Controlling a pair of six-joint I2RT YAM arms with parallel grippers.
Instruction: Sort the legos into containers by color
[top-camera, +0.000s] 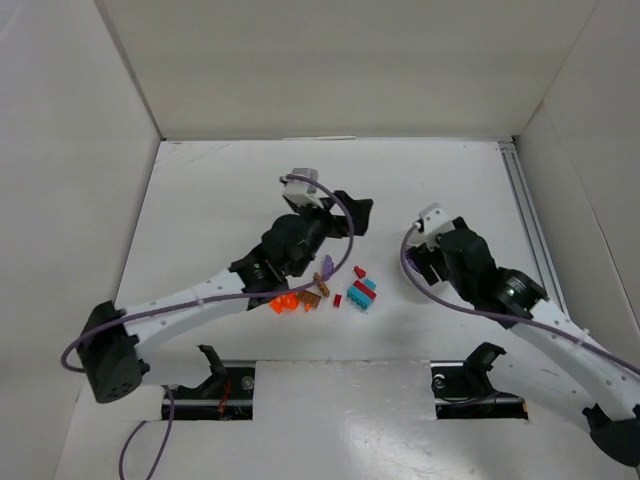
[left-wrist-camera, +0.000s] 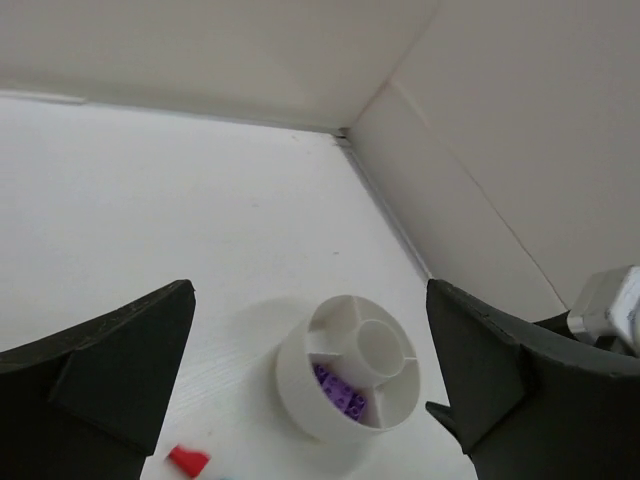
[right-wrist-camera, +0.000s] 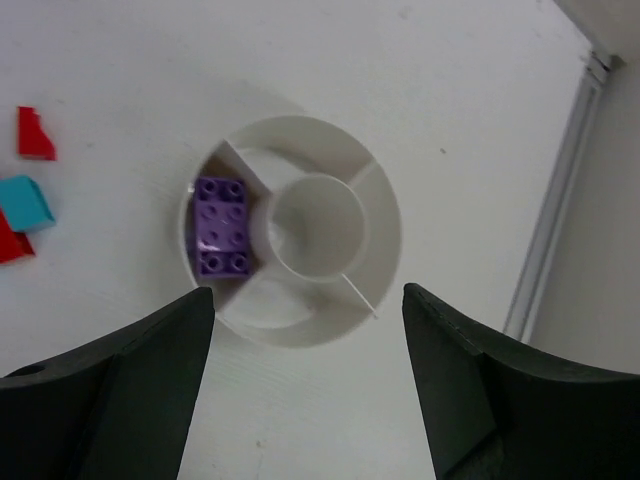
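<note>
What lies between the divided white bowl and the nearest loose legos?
Only bare table, shown in the right wrist view: the red piece and teal piece lie clear of the bowl.

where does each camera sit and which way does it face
Top external: overhead from behind, looking down; left arm and right arm show.
Left wrist: faces forward and down at the bowl; left fingers in the lower corners.
Right wrist: straight down over the bowl; right fingers in lower corners.
Both wrists share the bowl and its purple lego.

One bowl (right-wrist-camera: 312, 148) (one purple brick (right-wrist-camera: 222, 226) inside), perhaps nine loose legos (top-camera: 362, 291).
</note>
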